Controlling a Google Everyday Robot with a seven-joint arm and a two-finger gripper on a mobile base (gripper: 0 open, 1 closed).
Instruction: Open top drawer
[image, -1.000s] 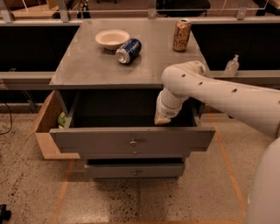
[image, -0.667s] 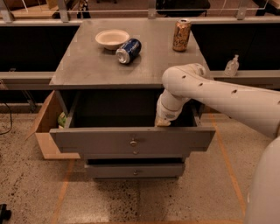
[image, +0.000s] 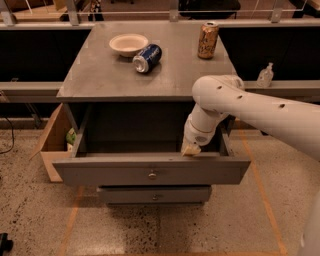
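Observation:
The top drawer (image: 100, 172) is a wide grey drawer with a small round metal knob (image: 152, 174) at its centre. It stands pulled well out from under the grey cabinet top, and its inside is dark. My white arm reaches in from the right and bends down into the drawer. My gripper (image: 190, 149) sits just behind the front panel, right of the knob, with its tips hidden inside the drawer.
A narrower grey drawer (image: 154, 195) sits slightly open below. On the cabinet top (image: 100, 70) are a white bowl (image: 128, 44), a blue can (image: 147, 58) lying on its side and an upright gold can (image: 207, 40). A cardboard box (image: 52, 142) stands at the left.

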